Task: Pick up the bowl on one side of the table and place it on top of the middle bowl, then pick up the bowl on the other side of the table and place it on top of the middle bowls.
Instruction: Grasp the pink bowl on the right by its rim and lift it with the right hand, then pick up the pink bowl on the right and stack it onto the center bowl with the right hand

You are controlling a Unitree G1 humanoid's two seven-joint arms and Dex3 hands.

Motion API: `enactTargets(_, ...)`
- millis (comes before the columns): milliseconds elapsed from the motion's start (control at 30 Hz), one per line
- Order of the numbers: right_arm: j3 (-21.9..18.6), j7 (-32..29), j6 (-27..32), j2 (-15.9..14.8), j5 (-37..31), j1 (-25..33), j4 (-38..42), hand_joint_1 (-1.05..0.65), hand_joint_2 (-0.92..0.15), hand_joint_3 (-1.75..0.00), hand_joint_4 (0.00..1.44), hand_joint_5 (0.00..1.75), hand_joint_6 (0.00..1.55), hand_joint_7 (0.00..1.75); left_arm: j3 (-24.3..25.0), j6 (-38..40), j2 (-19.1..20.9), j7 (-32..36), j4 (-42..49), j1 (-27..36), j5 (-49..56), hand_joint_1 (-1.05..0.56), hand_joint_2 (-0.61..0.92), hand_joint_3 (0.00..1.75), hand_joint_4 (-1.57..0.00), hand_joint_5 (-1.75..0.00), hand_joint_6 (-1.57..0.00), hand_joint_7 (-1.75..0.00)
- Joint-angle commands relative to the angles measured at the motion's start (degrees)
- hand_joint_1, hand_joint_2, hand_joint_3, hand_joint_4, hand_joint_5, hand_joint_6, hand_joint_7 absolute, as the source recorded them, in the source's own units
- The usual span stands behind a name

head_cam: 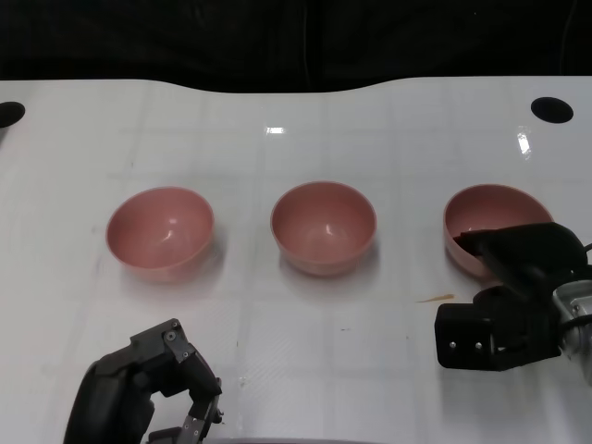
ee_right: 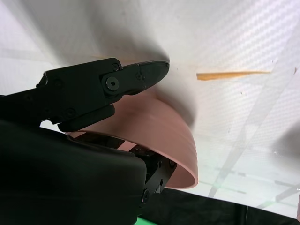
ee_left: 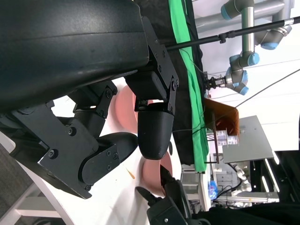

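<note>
Right now three pink bowls sit in a row across the white table, well apart from each other. Left bowl and middle bowl stand upright w/ nothing touching them.

Right bowl is at the table's right side, and the right hand is on it: in the head view black fingers reach over its near rim, covering the front part. Right wrist view shows it better — one finger lies along the bowl's outer wall, another part of the hand is inside the rim, so the pink wall is between them, not yet pinched. Bowl looks tilted in that view; can't tell if its base is touching the table or just off it.

Left hand is low at the near-left edge, well apart from the left bowl, holding nothing. Fingers are nearly closed, as the left wrist view shows.

A thin orange streak lies on the table just in front of the right bowl, beside the right hand.

Two dark round holes, one at the far-right corner, one at the far-left edge.
</note>
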Motion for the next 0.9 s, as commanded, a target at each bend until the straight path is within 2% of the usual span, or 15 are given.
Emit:
enactTargets(33,1.52,-6.38,-4.39,0.1,0.63,-1.38,4.7,-0.22,-0.92,-0.04,0.83,1.37,1.1,0.1,0.35,-0.54,0.13,0.53,-0.6,0.52,0.35,-0.15,0.5,1.18,-0.84,-1.58,-0.82,-1.38)
enactTargets(67,1.73,-8.64,-5.47,-0.01,0.65,-1.63,5.2,-0.22,-0.92,-0.08,0.85,1.56,1.16,0.25,0.36,-0.48,0.07,0.51,-0.71,0.58,0.34,-0.15,0.5,1.19,-0.85,-1.58,-0.82,-1.38)
enactTargets(133,1.84,-12.88,-7.25,-0.32,0.96,-2.03,5.41,-0.2,-0.88,-0.28,0.86,1.71,0.79,1.36,0.28,-0.29,-0.09,0.56,-0.92,0.63,0.51,-0.15,0.5,1.19,-0.85,-1.58,-0.83,-1.38)
enactTargets(167,1.86,-14.82,-8.0,-0.55,1.04,-2.24,5.28,-0.19,-0.88,-0.31,0.85,1.73,0.7,1.55,0.16,-0.31,-0.19,0.53,-0.92,0.59,0.63,-0.15,0.5,1.19,-0.86,-1.58,-0.83,-1.38)
enactTargets(200,1.93,-16.34,-8.52,-0.71,1.03,-2.44,5.21,-0.19,-0.87,-0.33,0.85,1.74,0.65,1.66,0.08,-0.33,-0.24,0.47,-0.9,0.55,0.71,-0.15,0.5,1.19,-0.85,-1.58,-0.83,-1.38)
enactTargets(267,2.01,-18.93,-9.57,-0.95,0.97,-2.87,4.88,-0.19,-0.87,-0.34,0.85,1.74,0.62,1.72,0.02,-0.33,-0.28,0.4,-0.84,0.47,0.8,-0.14,0.51,1.19,-0.85,-1.59,-0.82,-1.39)
enactTargets(300,2.01,-20.05,-10.07,-1.04,0.96,-3.08,4.65,-0.17,-0.81,-0.44,0.86,1.75,0.64,1.74,0.02,-0.3,-0.28,0.4,-0.83,0.43,0.83,-0.15,0.5,1.18,-0.85,-1.59,-0.82,-1.39)
enactTargets(367,1.64,-22.15,-11.58,-1.51,1.1,-3.49,2.33,-0.16,-0.63,-0.76,0.89,1.75,0.69,1.74,0.05,-0.14,-0.18,0.22,-0.83,0.36,0.55,-0.15,0.51,1.16,-0.85,-1.59,-0.82,-1.38)
enactTargets(467,1.3,-23.22,-12.88,-2.19,1.16,-3.58,-1.38,-0.19,-0.55,-0.97,0.89,1.75,0.69,1.75,0.1,-0.33,-0.19,0.16,-0.58,0.24,0.45,-0.15,0.51,1.15,-0.85,-1.59,-0.82,-1.38)
enactTargets(567,1.22,-24.0,-13.88,-2.6,0.98,-3.28,-5.38,-0.19,-0.52,-1.03,0.9,1.75,0.7,1.75,0.12,-0.24,-0.13,0.15,-0.51,0.27,0.47,-0.16,0.52,1.13,-0.84,-1.58,-0.82,-1.37)
enactTargets(700,0.68,-23.6,-15.63,-2.34,1.86,-2.77,-10.36,-0.19,-0.42,-1.16,0.94,1.75,0.74,1.75,0.18,0.08,-0.13,0.35,-0.66,0.26,0.58,-0.16,0.53,1.11,-0.84,-1.58,-0.83,-1.36)
enactTargets(900,0.58,-21.92,-17.82,-1.13,2.73,-2.68,-17.95,-0.2,-0.4,-1.25,0.97,1.75,0.76,1.75,0.22,-0.29,-0.16,0.15,-0.16,0.08,0.46,-0.16,0.53,1.1,-0.84,-1.58,-0.83,-1.35)
